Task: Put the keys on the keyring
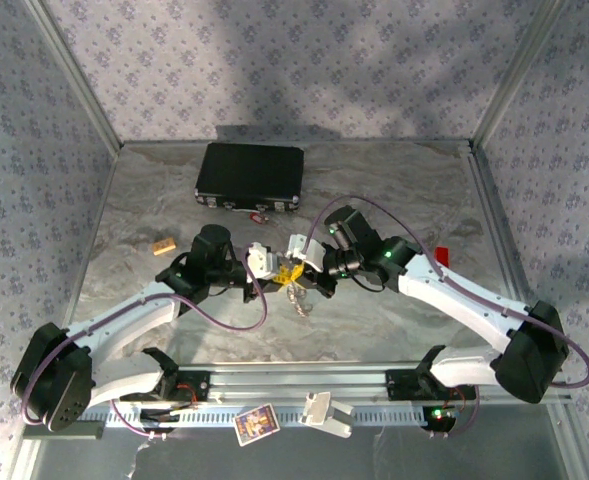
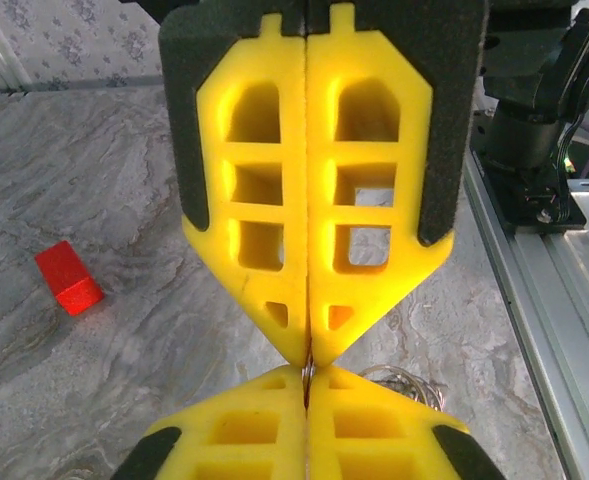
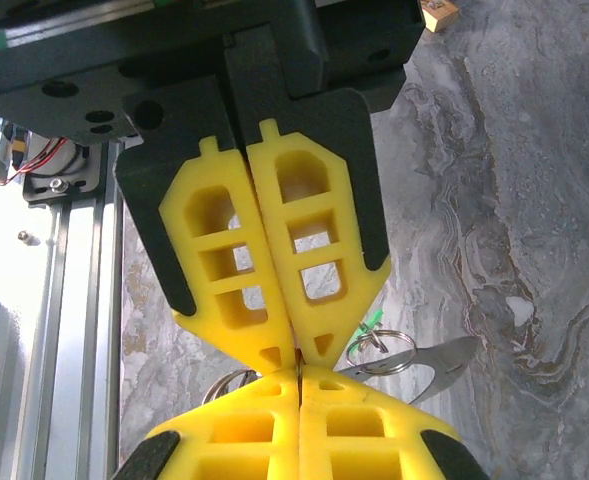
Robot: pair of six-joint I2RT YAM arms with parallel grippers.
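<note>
Bright diffuse light; soft shadows on back wall [image 1: 274,70]; right wrist view's left edge overexposed.

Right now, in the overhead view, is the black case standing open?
No: the black case lies flat with its lid shut at the far side of the table.

A robot test cell in a lab — a marble-patterned tabletop [image 1: 374,330] boxed in by floral-print panels [image 1: 274,60] on aluminium posts [image 1: 74,72] at upper left and right, a slotted metal rail [image 1: 274,385] along the bottom edge carrying the left arm [image 1: 124,320] and right arm [image 1: 464,295].
</note>
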